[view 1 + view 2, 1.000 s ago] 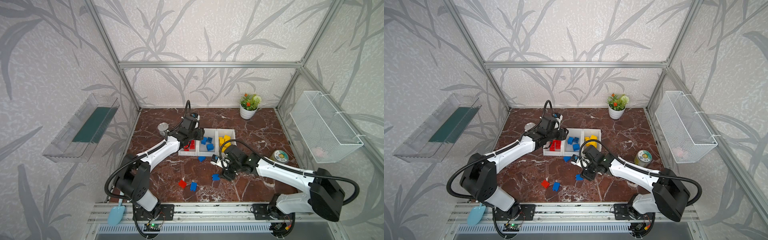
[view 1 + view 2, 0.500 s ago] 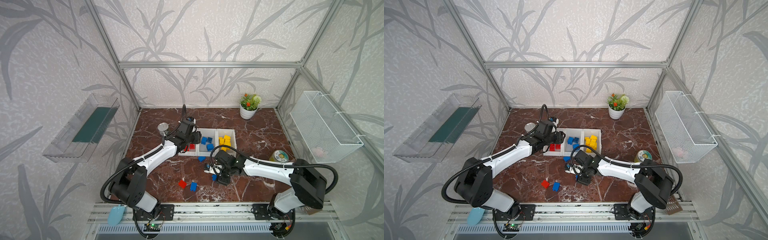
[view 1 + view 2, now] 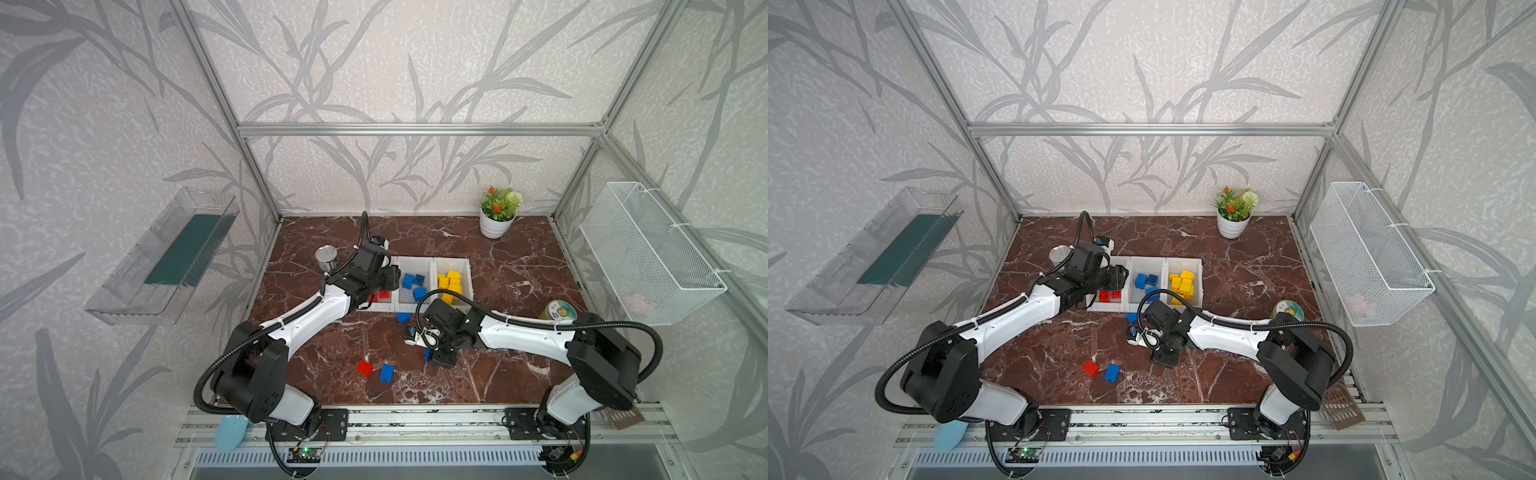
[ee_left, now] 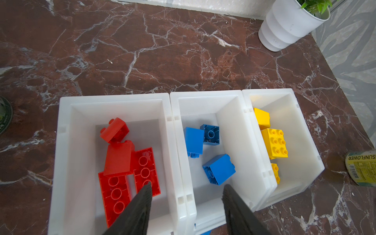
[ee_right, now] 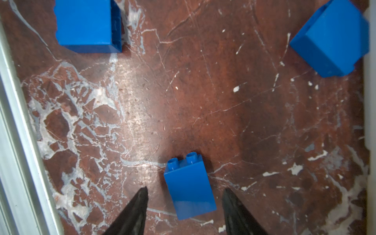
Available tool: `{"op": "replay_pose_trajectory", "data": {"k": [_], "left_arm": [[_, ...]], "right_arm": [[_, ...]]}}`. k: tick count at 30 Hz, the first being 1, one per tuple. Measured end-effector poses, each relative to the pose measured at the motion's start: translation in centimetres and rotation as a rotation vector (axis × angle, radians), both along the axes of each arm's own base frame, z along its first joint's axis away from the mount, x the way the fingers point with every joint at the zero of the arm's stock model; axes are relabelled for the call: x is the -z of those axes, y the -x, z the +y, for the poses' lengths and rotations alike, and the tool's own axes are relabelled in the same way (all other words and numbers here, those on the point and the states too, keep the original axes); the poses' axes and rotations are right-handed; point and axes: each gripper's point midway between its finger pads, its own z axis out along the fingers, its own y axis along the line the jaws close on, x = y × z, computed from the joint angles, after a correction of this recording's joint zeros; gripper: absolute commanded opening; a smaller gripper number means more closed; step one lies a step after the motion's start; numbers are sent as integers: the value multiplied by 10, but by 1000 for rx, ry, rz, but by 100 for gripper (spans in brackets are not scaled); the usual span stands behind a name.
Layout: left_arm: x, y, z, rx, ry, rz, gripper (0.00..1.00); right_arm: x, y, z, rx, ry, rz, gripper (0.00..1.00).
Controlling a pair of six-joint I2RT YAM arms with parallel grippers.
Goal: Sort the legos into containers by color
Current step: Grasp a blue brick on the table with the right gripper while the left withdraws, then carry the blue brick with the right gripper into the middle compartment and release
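Bins (image 4: pixel 114 97) mostly filled; red brick (image 3: pixel 364 368), three blue bricks (image 3: pixel 387 372) lie loose at 6 o'clock; left gripper (image 4: pixel 186 187), right gripper (image 5: pixel 184 191) both parted, empty.

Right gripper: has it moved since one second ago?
Yes. Against the containers, the right gripper has shifted leftward in both top views, over a loose blue lego now between its open jaws.

Three bins (image 4: pixel 114 97), six blue bricks (image 4: pixel 219 168), five red bricks (image 4: pixel 119 158)

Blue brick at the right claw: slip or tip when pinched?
Likely rigid: blue brick looks hard plastic. Glossy faces may slip. Lying on its side, skewed to the right claw, it may twist when pinched.
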Motion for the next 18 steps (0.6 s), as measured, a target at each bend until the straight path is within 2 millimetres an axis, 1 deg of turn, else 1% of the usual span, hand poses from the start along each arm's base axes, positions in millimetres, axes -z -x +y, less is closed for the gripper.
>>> {"op": "replay_pose_trajectory", "data": {"k": [6, 10, 13, 18], "left_arm": [[0, 0, 0, 0, 0, -1, 58], [0, 0, 0, 0, 0, -1, 58], [0, 0, 0, -1, 0, -1, 58], [2, 1, 1, -3, -4, 1, 58]], "right_arm": [[10, 4, -2, -12, 52, -6, 55], [13, 0, -3, -6, 87, -23, 46], [11, -4, -2, 1, 94, -37, 40], [9, -6, -1, 5, 96, -48, 36]]}}
